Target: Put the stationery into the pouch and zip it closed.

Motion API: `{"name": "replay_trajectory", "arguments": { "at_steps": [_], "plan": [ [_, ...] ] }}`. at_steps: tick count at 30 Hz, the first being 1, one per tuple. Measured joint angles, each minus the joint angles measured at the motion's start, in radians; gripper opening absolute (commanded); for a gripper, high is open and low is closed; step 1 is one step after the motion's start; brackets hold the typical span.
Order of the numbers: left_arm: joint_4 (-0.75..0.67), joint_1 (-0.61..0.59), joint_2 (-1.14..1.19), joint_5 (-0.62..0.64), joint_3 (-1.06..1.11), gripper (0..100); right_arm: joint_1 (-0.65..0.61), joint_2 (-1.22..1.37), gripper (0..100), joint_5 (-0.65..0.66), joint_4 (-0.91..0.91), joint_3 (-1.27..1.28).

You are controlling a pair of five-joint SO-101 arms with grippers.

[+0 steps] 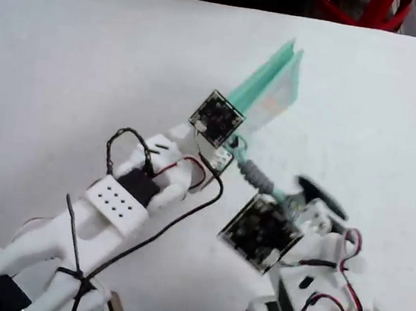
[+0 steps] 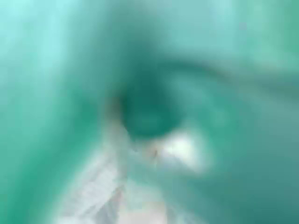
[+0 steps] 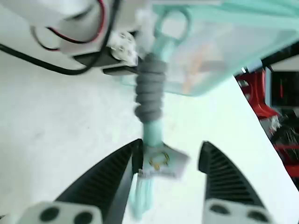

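Teal pouch (image 1: 273,83), tilted on edge over the white counter (image 1: 68,53) in the left claw's grip; right claw (image 3: 170,150) gapes astride its zip pull (image 3: 150,93), presumably for tugging shut.

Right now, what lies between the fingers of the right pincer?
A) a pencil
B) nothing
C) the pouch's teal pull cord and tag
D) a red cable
C: the right wrist view shows the pull cord and its tag between the open right pincer, leading to the pouch.
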Motion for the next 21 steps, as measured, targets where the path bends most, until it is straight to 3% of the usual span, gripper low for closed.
{"name": "replay_trajectory", "arguments": {
  "at_steps": [6,13,17,21],
  "plan": [
    [0.040,0.000,0.000,0.000,0.000,2,0.124,0.000,1.0,-0.041,-0.195,-0.011],
    [0.117,0.054,0.000,-0.031,0.000,2,0.293,0.002,1.9,-0.399,-0.522,0.040],
    [0.135,0.078,0.000,-0.064,-0.002,2,0.295,0.005,1.9,-0.560,-0.652,0.120],
    [0.135,0.078,0.000,-0.064,-0.002,2,0.198,0.017,1.9,-0.594,-0.687,0.153]
  ]
}}
